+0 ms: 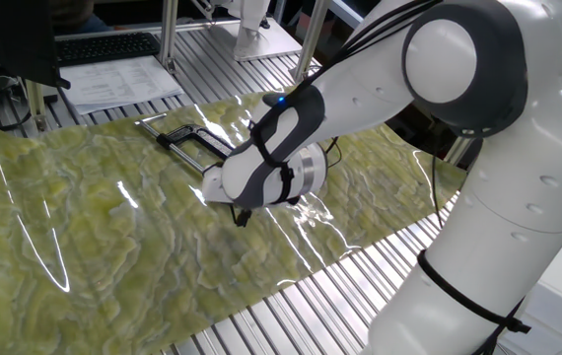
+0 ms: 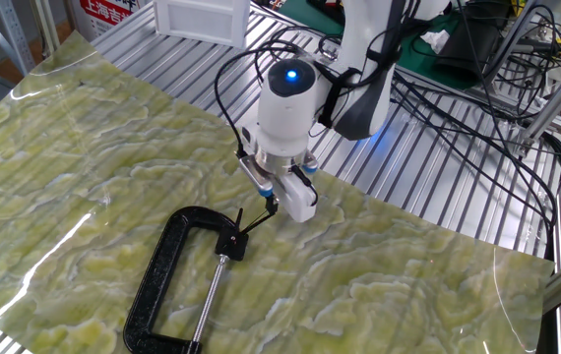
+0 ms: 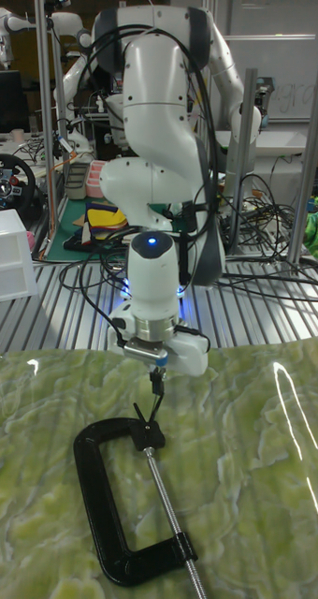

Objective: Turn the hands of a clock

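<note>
The clock is a black C-clamp point(image 2: 162, 285) with a silver screw rod point(image 2: 209, 295), and it lies flat on the green marbled sheet point(image 2: 64, 167). No dial shows on it. Its thin black handle pin point(image 2: 249, 226) sticks out from the screw head towards my gripper point(image 2: 274, 205), which hangs over that end with its fingers shut on the pin's tip. In the tall fixed view the gripper point(image 3: 157, 363) stands just above the clamp point(image 3: 92, 487), with the pin point(image 3: 154, 393) slanting up into it. In one fixed view the wrist hides the clamp's near end and part of the gripper point(image 1: 241, 214).
The sheet lies on a slatted aluminium table point(image 2: 428, 187). A keyboard point(image 1: 104, 47) and papers point(image 1: 123, 81) sit at the far edge. A white box point(image 2: 202, 18) and a tangle of cables point(image 2: 477, 88) lie behind the arm, and a white bin point(image 3: 9, 253) stands to the left.
</note>
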`<state>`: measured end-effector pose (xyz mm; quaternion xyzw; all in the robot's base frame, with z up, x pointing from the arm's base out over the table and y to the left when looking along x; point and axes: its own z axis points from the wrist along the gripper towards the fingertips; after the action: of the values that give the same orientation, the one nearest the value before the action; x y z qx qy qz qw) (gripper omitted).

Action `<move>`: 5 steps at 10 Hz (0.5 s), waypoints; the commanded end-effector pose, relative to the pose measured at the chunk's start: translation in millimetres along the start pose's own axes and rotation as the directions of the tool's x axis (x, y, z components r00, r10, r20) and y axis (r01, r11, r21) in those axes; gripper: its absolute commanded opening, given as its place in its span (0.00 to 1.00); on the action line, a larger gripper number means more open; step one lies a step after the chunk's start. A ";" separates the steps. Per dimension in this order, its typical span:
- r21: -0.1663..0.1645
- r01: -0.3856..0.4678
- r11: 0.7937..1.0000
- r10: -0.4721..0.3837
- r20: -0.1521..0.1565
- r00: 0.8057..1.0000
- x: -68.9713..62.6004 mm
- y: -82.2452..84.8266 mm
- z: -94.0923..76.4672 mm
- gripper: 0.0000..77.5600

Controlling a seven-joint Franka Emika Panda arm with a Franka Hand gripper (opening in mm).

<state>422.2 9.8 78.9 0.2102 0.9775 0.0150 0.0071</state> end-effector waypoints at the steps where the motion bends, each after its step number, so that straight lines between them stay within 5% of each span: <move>1: -0.010 -0.039 0.999 0.039 0.018 0.999 4.3 10.7 4.3 0.00; 5: -0.011 -0.077 0.997 0.077 0.019 0.997 1.8 25.6 0.9 0.00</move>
<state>428.3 32.4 76.7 0.2451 0.9692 0.0178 0.0157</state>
